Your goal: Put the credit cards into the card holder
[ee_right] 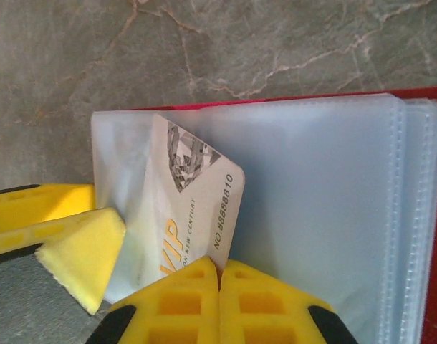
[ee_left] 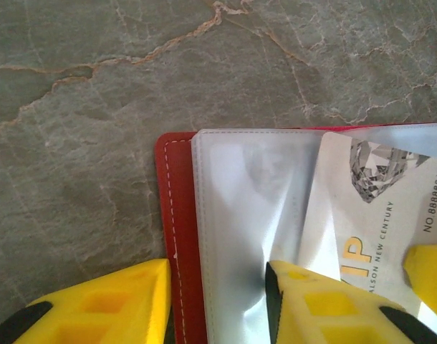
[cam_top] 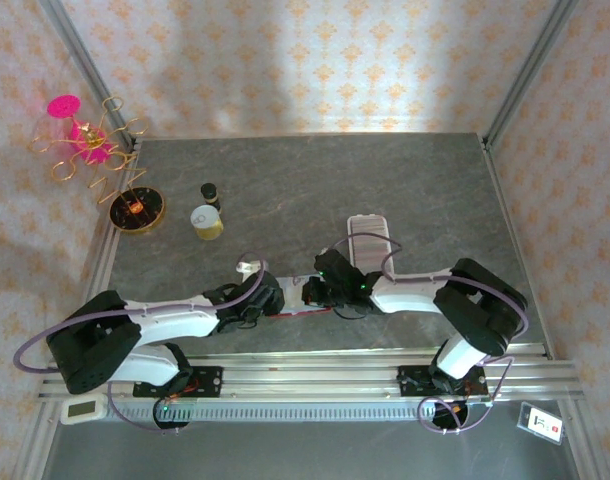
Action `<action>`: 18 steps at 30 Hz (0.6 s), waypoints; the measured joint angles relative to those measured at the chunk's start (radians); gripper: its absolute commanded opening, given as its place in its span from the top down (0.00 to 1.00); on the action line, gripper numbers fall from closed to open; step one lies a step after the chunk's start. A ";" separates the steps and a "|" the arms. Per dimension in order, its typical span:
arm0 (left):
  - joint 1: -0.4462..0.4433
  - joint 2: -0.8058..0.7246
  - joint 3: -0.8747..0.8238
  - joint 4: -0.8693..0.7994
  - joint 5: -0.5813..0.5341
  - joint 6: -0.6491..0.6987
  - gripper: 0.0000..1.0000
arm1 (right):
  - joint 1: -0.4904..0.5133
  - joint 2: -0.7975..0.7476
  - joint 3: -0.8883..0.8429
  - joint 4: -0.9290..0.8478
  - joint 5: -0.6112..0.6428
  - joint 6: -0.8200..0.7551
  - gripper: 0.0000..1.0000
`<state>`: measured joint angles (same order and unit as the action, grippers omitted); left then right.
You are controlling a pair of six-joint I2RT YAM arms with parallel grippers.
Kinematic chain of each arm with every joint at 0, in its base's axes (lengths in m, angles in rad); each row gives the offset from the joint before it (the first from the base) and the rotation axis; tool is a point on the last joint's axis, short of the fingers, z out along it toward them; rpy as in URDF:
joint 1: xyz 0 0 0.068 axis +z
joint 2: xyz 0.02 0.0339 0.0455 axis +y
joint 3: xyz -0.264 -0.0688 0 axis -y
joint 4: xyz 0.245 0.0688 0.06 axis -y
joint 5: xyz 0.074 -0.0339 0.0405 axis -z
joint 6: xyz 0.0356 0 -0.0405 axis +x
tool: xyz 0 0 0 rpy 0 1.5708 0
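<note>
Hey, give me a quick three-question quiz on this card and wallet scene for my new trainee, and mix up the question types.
1. True or false: the card holder lies folded shut with its strap snapped.
2. Multiple choice: the gold word printed on the credit card reads A) VISA, B) VIP, C) GOLD.
3. Fill in the blank: the right end effector is ___ on the credit card's edge.

Key
1. False: the card holder is open, with its clear sleeves showing.
2. B.
3. Shut.
</note>
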<state>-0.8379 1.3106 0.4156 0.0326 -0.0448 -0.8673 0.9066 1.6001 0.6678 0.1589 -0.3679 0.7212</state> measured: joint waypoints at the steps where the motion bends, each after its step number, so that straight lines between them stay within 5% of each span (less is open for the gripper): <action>1: 0.000 -0.002 -0.004 0.006 0.002 -0.004 0.55 | -0.005 0.000 0.000 -0.004 -0.007 -0.002 1.00; 18: 0.000 -0.010 -0.021 0.036 -0.013 -0.048 0.68 | -0.047 0.000 0.060 -0.126 -0.068 -0.075 1.00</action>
<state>-0.8379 1.3003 0.3950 0.0689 -0.0582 -0.9157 0.8600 1.6001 0.7273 0.0330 -0.4358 0.6464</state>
